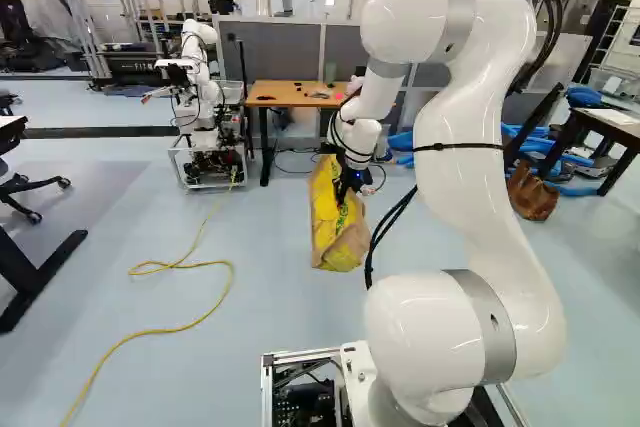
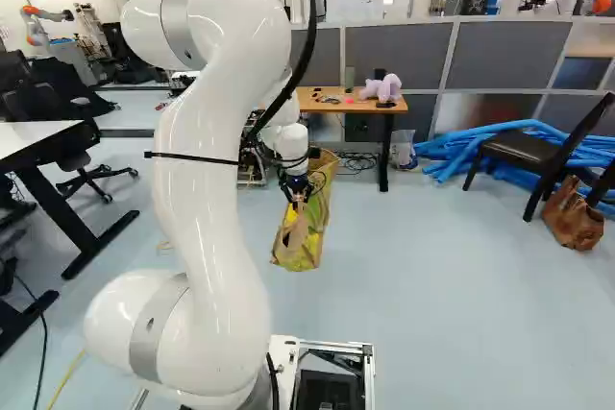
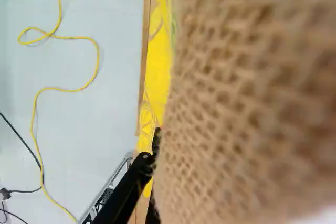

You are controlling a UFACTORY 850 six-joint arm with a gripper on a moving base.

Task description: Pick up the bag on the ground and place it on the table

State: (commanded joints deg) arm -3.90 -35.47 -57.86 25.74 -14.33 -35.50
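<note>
Left base view, bag (image 1: 328,219), long axis toward table (image 1: 290,97)

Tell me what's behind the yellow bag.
Beyond the yellow bag, black cables lie on the floor by the wooden table. Anything right behind the bag is hidden by it.

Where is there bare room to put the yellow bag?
On the table, left base view: a modest patch between the small dark item and the scattered bits. Its end by the purple plush toy is crowded. On the floor, right base view: a wide stretch between the yellow bag and the brown bag.
</note>
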